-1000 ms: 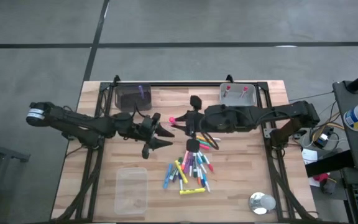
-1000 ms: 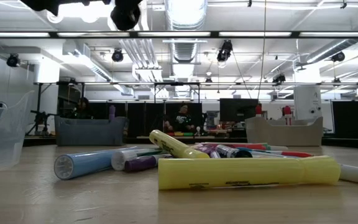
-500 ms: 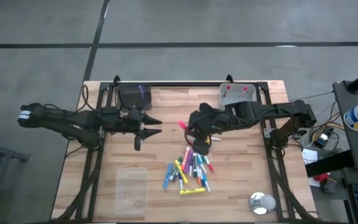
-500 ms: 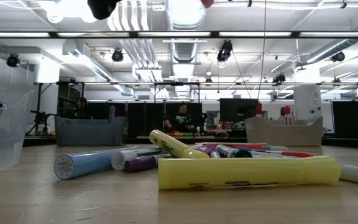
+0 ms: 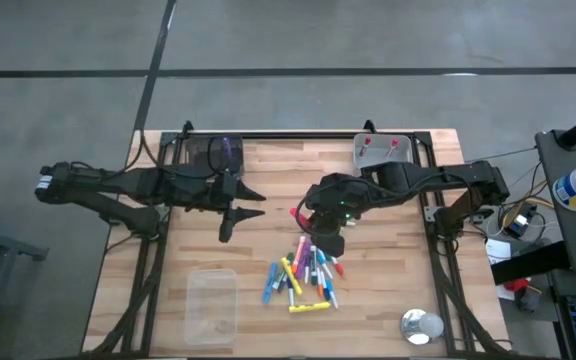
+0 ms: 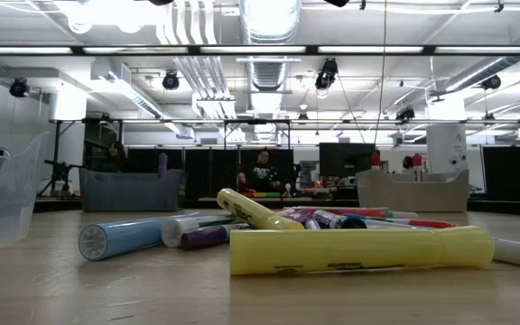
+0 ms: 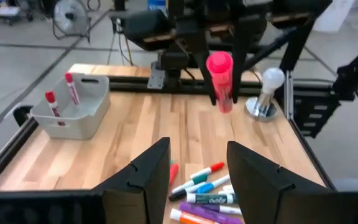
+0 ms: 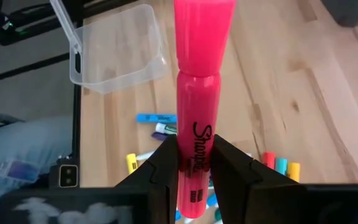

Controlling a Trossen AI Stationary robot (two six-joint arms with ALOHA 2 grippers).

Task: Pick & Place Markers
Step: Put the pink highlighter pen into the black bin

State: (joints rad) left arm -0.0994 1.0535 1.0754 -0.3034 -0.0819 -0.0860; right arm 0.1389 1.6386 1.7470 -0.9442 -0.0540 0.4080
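Your right gripper point(image 8: 195, 163) has its fingers clamped on the lower barrel of a pink Sharpie highlighter point(image 8: 199, 93), and most of the pen stands out past the fingertips. With so much of it beyond the pinch, you risk the highlighter pivoting or sliding between the pads if you swing the arm fast. If you lower it over the pile, its free end could knock the loose markers point(image 5: 306, 272) that lie just under the gripper.

Your left gripper point(image 7: 197, 180) holds nothing; its fingers stand apart, aimed across the boards at the raised pink pen. If you bring the two arms closer, those open fingers could strike the pen or the right wrist, since the highlighter sits straight ahead of them.

The right wrist view shows you the printed name on the barrel, how low the pinch sits, and the clear open bin point(image 8: 114, 53) beyond the pen's tip. The left wrist view shows the grey tray point(image 7: 73, 106) with two red markers standing in it. The low view shows neither pair of fingers, only a yellow highlighter point(image 6: 359, 250) lying nearest the camera.
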